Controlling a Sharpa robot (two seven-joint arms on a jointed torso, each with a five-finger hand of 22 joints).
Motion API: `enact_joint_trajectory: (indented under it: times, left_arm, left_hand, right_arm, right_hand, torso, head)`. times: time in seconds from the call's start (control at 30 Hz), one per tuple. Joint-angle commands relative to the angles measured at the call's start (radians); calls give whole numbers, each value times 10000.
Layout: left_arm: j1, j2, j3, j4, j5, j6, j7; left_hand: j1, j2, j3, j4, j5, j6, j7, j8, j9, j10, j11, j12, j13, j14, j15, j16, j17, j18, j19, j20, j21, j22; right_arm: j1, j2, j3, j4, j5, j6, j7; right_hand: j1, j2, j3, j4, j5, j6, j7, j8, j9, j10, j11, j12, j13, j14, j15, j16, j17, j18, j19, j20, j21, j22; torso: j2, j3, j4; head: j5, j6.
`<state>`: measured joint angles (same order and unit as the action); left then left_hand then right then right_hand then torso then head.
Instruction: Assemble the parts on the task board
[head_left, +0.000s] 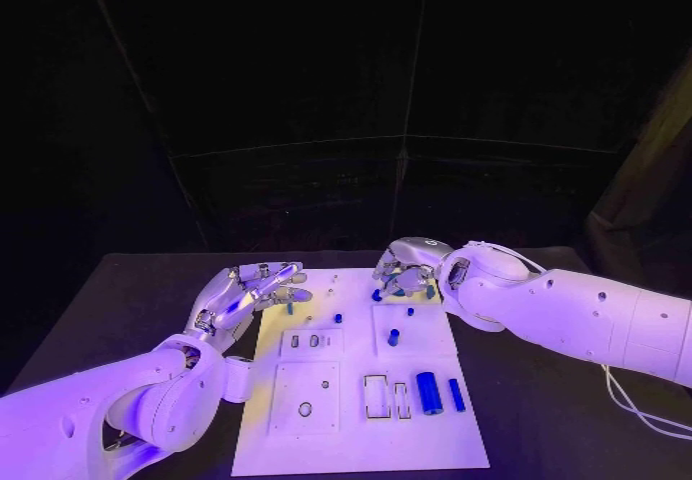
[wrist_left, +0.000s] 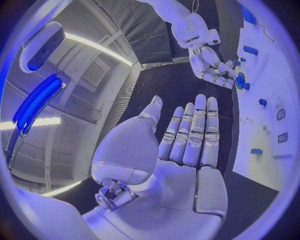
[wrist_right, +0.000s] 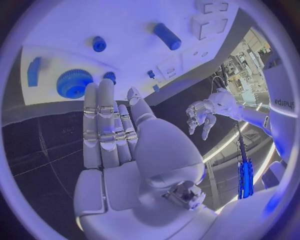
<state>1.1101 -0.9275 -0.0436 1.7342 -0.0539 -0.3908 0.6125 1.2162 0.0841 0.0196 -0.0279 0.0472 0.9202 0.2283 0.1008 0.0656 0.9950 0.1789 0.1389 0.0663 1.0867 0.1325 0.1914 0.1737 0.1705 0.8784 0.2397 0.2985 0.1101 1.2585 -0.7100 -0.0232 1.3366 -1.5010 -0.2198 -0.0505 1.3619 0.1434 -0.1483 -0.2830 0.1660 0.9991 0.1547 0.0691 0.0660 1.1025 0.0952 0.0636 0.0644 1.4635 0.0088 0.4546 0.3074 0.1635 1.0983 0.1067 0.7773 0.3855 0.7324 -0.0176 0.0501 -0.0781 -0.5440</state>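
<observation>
Matt white plastic task board (head_left: 361, 420), glossy blue plastic parts (head_left: 428, 392), matt black table (head_left: 548, 440).

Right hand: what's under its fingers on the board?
Under the right hand, the right wrist view shows a blue gear and a small blue peg on the task board. The fingertips partly cover the peg; contact unclear.

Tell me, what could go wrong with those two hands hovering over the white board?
The right hand hangs open close above the blue gear at the task board's far edge; coming down slightly off, its fingers could nudge the gear aside instead of gripping it. The left hand, also open, hovers well above the board's left side and is unlikely to bump or shift the board. The loose blue cylinder could roll if jolted.
</observation>
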Motion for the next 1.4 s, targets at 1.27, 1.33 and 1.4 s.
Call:
enact_joint_trajectory:
  times: [1.27,1.33,1.4]
  left_arm:
    - [69,-106,12,46,-91,585,-231]
    - [71,-108,12,43,-91,583,-234]
    - [71,-111,12,43,-91,580,-243]
  left_hand:
    - [-34,103,-62,11,59,-165,236,-152,-5,-207,140,-156,-16,-78,62,-157,50,125,-2,89,-116,-88]
    - [-34,103,-62,11,59,-165,236,-152,-5,-207,140,-156,-16,-78,62,-157,50,125,-2,89,-116,-88]
    - [-27,116,-55,9,60,-165,233,-151,-3,-209,139,-156,-15,-75,62,-159,53,125,0,90,-117,-90]
  right_arm:
    - [45,574,12,-498,-1427,1167,-598]
    - [45,566,12,-477,-1426,1078,-549]
    - [45,546,11,-440,-1424,713,-455]
  right_hand:
    - [-104,688,824,-65,-758,196,31,-5,13,298,-8,72,-13,177,-57,3672,2843,-216,471,40,3723,4005]
    - [-74,701,913,-66,-804,277,21,11,18,399,-30,82,-11,187,-69,3913,3064,-248,562,32,3891,4233]
    - [-34,758,1033,-68,-842,378,15,33,26,511,-52,95,-9,155,-85,4004,3113,-254,568,19,3974,4315]
  torso:
    - [421,-29,110]
    - [426,-33,111]
    - [428,-33,108]
  head:
    - [-57,-99]
    - [-69,-110]
    - [-69,-124]
